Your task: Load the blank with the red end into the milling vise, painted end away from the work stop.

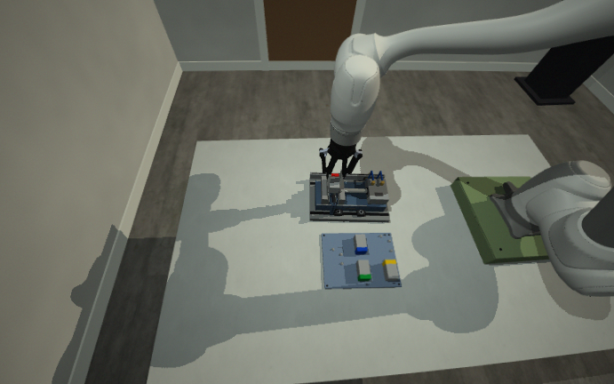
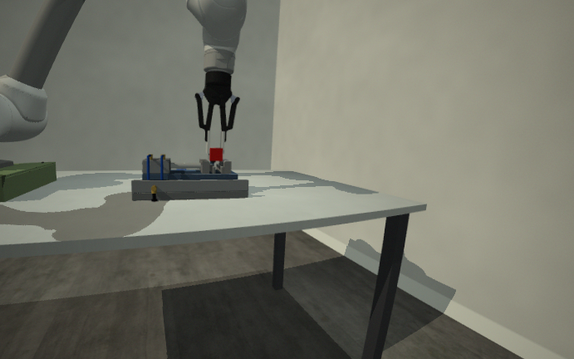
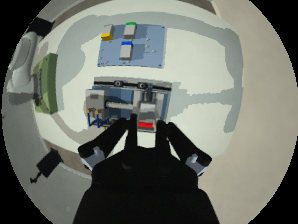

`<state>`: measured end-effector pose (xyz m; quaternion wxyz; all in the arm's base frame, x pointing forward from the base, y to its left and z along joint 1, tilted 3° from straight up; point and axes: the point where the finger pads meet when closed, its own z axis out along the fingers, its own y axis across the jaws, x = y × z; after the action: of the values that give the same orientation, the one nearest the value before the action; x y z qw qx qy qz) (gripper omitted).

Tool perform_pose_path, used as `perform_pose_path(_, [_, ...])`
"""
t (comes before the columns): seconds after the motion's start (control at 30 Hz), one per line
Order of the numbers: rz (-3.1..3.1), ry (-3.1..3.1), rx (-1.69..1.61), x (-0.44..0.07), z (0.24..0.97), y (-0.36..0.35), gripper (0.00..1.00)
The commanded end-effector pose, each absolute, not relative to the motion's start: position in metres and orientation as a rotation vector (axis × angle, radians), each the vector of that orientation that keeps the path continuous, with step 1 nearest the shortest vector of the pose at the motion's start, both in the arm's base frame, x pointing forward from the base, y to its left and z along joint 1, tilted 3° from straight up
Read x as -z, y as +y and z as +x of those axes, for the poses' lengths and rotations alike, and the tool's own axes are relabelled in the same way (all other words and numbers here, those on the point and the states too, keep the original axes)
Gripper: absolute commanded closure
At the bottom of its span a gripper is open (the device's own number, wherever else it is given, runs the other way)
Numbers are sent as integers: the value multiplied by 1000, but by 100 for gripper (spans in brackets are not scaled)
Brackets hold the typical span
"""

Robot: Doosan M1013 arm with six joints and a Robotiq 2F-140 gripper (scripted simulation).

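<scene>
My gripper point(image 1: 337, 174) point(image 2: 215, 142) point(image 3: 146, 114) is shut on the grey blank with the red end point(image 1: 335, 175) point(image 2: 215, 154) point(image 3: 145, 124). It holds the blank level over the milling vise point(image 1: 349, 197) point(image 2: 190, 174) point(image 3: 116, 99), beside the block without hoses. The red end points away from the infeed plate point(image 1: 333, 269) point(image 3: 157, 56). In the side view the blank's lower edge is about level with the jaw tops; I cannot tell whether it rests on the low bars. The jaw with blue hoses point(image 1: 376, 183) point(image 2: 155, 165) stands apart on the other side.
Three blanks lie on the infeed plate: blue-ended point(image 1: 361, 244) point(image 3: 127, 48), green-ended point(image 1: 363, 270) point(image 3: 129, 28), yellow-ended point(image 1: 391, 269) point(image 3: 107, 30). The vise stands on a grey raised plate point(image 1: 346, 217) point(image 2: 190, 189). The arm's green base point(image 1: 482, 217) point(image 2: 7, 180) is to the right.
</scene>
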<state>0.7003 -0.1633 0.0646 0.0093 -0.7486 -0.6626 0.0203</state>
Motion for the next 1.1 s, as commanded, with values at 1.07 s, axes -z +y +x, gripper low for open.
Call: perform_pose_path(1.07, [-2338, -2069, -63, -62, 700, -163, 100])
